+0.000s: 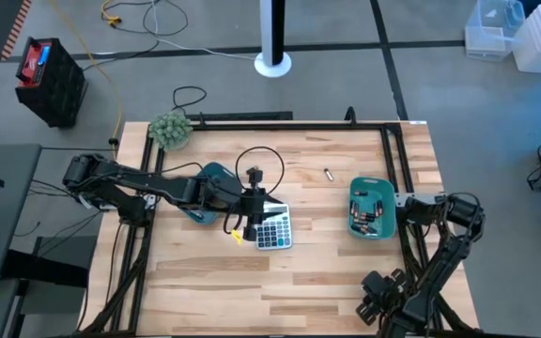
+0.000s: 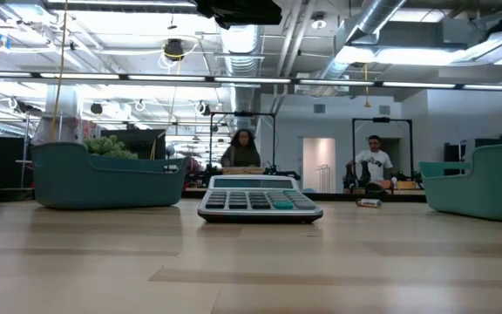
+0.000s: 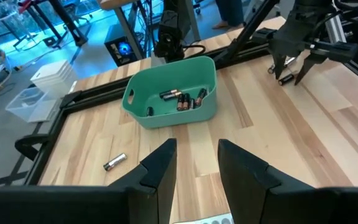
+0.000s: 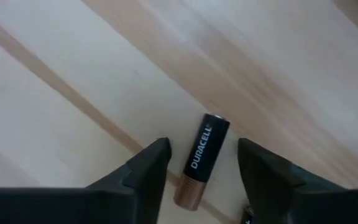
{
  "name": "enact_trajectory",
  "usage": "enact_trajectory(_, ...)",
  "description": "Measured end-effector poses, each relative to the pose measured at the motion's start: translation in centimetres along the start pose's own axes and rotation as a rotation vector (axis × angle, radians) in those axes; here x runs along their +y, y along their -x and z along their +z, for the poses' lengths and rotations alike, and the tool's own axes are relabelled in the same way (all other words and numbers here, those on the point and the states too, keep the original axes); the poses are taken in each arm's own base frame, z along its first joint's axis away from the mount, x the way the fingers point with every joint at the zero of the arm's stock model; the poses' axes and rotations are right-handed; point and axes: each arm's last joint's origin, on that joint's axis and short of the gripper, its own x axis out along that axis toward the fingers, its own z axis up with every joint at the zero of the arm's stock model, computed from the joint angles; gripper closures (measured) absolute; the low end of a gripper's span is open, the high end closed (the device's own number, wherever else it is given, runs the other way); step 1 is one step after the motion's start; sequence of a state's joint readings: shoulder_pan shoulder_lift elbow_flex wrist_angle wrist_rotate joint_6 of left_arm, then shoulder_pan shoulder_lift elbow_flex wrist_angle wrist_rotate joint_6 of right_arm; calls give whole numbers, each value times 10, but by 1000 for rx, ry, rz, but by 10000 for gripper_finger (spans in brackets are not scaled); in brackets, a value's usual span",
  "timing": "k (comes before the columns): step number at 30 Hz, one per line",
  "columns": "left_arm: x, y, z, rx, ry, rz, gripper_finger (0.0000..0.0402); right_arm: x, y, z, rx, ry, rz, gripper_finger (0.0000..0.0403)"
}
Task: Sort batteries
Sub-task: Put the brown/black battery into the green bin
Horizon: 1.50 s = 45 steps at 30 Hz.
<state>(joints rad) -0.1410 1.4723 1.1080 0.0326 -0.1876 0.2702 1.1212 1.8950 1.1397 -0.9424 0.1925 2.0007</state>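
One copper-and-black cell lies flat on the wood at about 4 o'clock from the table's middle. It sits between the fingers of the right gripper, which stand apart on either side of it with bare wood showing each way, so nothing is clamped. "DURACELL" runs along its black body in white letters.

Beyond it, at 3 o'clock, the right teal tray holds at least five more batteries, dark with copper ends, piled loosely. The exact number cannot be told. One loose cell, silvery, lies alone at about 1 o'clock, well apart from the tray.

One grey calculator sits at the middle of the table. The left gripper hangs over its 11 o'clock corner, fingers parted and empty. A second teal tray lies at 9 to 10 o'clock, partly under the left arm. One small green plant stands at the 10 o'clock corner.

The table is pale butcher-block wood inside a black frame, on a grey floor. In the room beyond, under pipes and strip lights, two people are seen far off.
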Motion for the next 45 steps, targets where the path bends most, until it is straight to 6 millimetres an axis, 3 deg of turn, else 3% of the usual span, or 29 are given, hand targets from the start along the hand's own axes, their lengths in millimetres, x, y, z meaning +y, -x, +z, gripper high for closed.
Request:
enact_trajectory(12,0,0,-2,16,-2,-4,290,11,-4,11,38,144,45,344)
enact_trajectory(19,0,0,-2,17,-2,-4,290,14,-3,13,43,190,56,374)
enact_trajectory(24,0,0,-2,18,-2,-5,290,16,8,10,25,244,69,377)
enact_trajectory(31,0,0,-2,18,-2,-5,290,15,39,19,-119,262,190,379)
enact_trajectory(36,0,0,-2,18,-2,-5,290,8,69,34,-431,272,331,379)
enact_trajectory(40,0,0,-2,19,-3,-5,290,-7,103,43,-758,285,435,377)
enact_trajectory(45,0,0,-2,19,-14,-5,290,-36,128,63,-899,282,415,378)
